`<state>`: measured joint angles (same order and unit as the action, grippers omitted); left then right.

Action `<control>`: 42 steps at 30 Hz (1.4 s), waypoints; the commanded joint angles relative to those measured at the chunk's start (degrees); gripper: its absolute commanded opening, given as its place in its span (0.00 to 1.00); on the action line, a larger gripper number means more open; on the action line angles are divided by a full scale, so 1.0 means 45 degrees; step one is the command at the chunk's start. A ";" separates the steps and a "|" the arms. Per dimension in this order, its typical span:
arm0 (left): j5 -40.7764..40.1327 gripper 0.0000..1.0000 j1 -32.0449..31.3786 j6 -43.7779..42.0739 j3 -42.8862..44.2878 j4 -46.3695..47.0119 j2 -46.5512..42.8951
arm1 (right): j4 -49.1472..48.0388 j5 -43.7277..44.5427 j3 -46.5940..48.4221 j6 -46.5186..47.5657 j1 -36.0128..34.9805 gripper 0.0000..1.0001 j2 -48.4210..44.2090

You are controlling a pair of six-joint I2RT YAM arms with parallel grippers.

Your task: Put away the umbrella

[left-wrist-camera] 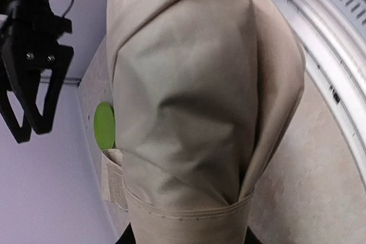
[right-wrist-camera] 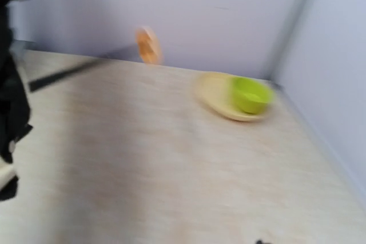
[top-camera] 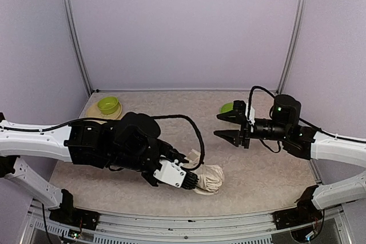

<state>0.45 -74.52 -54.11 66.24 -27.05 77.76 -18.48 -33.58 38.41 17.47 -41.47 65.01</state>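
Observation:
The umbrella is folded into a cream-beige bundle near the table's front, right of centre. My left gripper is shut on its near end, and the fingertips are buried in the fabric. In the left wrist view the umbrella fills the picture, its closing strap hanging loose at the left. Its shaft and handle show in the right wrist view. My right gripper hovers above the table to the right, open and pointing left with nothing between its fingers. It also shows in the left wrist view as the right gripper. The right wrist view is blurred.
A green bowl sits on a yellow plate at the back left; the bowl also shows in the right wrist view. A second green object lies behind the right gripper. Metal posts stand at the back corners, and a rail runs along the near edge.

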 commanded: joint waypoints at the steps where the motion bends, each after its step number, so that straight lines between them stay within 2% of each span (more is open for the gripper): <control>1: -0.7300 0.00 -0.0578 -0.3708 -0.1175 0.1373 -0.0034 | -0.0264 0.3379 -0.0736 0.1571 -0.0051 0.53 -0.1068; 3: -0.7759 0.00 -0.0812 -0.4802 -0.2040 0.2532 -0.0504 | -0.0573 0.3661 -0.0968 0.2201 -0.0104 0.53 -0.1276; 6: -0.8015 0.00 -0.1547 -0.5325 -0.2236 0.2712 -0.0825 | -0.0404 0.2968 -0.0912 0.3430 -0.0355 0.52 -0.1468; 9: -0.6970 0.00 -0.2354 -0.4450 -0.1466 0.1526 -0.1080 | -0.0700 0.2160 -0.1272 0.4922 -0.0888 0.52 -0.1930; 12: -0.6371 0.00 -0.2679 -0.3345 -0.0910 0.0566 -0.0889 | -0.0950 0.1768 -0.1718 0.5517 -0.1450 0.53 -0.2450; 17: -0.6721 0.00 -0.3101 -0.2163 -0.0734 0.0635 -0.0561 | -0.1219 0.2317 -0.2503 0.4649 -0.2907 0.55 -0.2614; 22: -0.6606 0.00 -0.3108 -0.2073 -0.0339 0.0942 -0.0278 | -0.3571 0.2104 -0.3229 0.3115 -0.3526 0.56 -0.2787; 34: -0.6306 0.00 -0.2972 -0.2073 0.0473 0.0301 0.0366 | -0.2971 0.2157 -0.2254 0.4370 -0.4225 0.52 -0.1564; 39: -0.6077 0.00 -0.2913 -0.2093 0.0567 0.0151 0.0474 | -0.2495 0.2255 -0.1756 0.4763 -0.4437 0.41 -0.1258; 42: -0.6062 0.00 -0.2893 -0.2030 0.0613 0.0032 0.0493 | -0.2182 0.2214 -0.1613 0.5153 -0.4656 0.40 -0.1074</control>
<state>-27.18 -88.03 -64.31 66.15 -27.49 80.03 -30.44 -23.59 29.23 38.11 -60.84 59.09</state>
